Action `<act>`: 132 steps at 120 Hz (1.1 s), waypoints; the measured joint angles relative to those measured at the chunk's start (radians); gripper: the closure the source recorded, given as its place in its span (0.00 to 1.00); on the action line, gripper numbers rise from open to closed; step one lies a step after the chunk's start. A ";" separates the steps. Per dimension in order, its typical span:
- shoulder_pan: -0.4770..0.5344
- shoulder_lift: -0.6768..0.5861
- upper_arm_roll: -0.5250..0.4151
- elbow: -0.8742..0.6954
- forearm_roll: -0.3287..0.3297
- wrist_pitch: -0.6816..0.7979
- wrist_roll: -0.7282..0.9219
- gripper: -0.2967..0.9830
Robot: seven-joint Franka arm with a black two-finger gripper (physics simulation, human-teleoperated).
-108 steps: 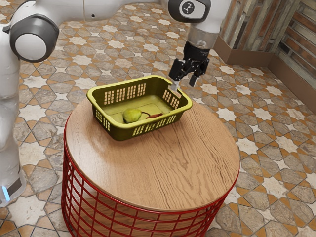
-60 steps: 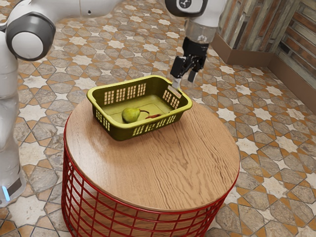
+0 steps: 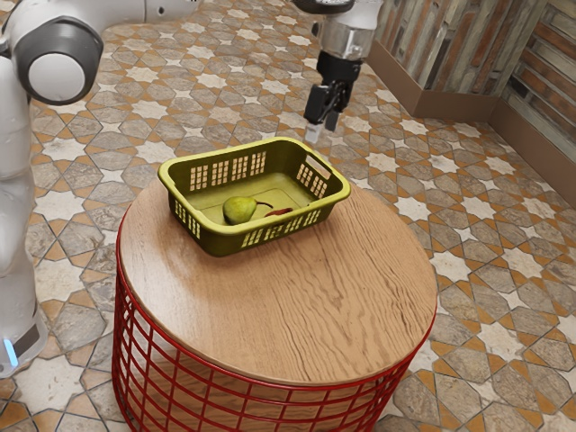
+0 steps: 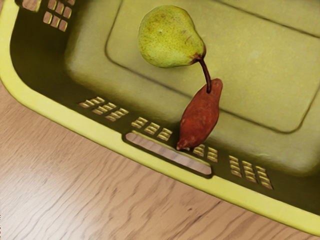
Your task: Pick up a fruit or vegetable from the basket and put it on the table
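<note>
"How does the hand look?"

"The gripper [image 3: 322, 129] is open. Its two fingers stand apart with nothing between them, though seen from this side I can't tell how wide the gap is. It hangs higher than the basket [image 3: 207, 229], near its far end toward the exterior view's right, touching nothing."

"And the food?"

"Both pieces are inside the basket, on its floor. There's a green pear [image 4: 167, 37] and a red sweet potato [image 4: 200, 120]. The pear's stem [image 4: 205, 72] reaches over one end of the sweet potato. The other end is close against the basket wall under the handle slot [image 4: 169, 153]; whether it touches, I can't tell."

"Anything in the way?"

"The basket's raised sides go all round both, with a yellow-green rim [image 4: 70, 125] on top. On the sweet potato, the wall crowds one end and that stem crosses the other. The pear sits farther in from that wall."

"What's around it?"

"The basket stands on a round wooden table [image 3: 315, 297] with bare wood beside it. Below is a red wire frame [image 3: 200, 376], then tiled floor [image 3: 490, 234]. A plank wall [image 3: 459, 45] stands well beyond."
</note>
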 joint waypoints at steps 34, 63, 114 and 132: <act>-0.081 -0.124 0.106 -0.212 -0.070 0.053 -0.051 0.23; -0.163 -0.411 0.127 -0.667 -0.078 0.273 -0.195 0.23; 0.043 -0.638 -0.048 -1.012 -0.013 0.547 -0.556 0.23; 0.158 -0.665 -0.072 -1.073 -0.017 0.601 -0.580 0.23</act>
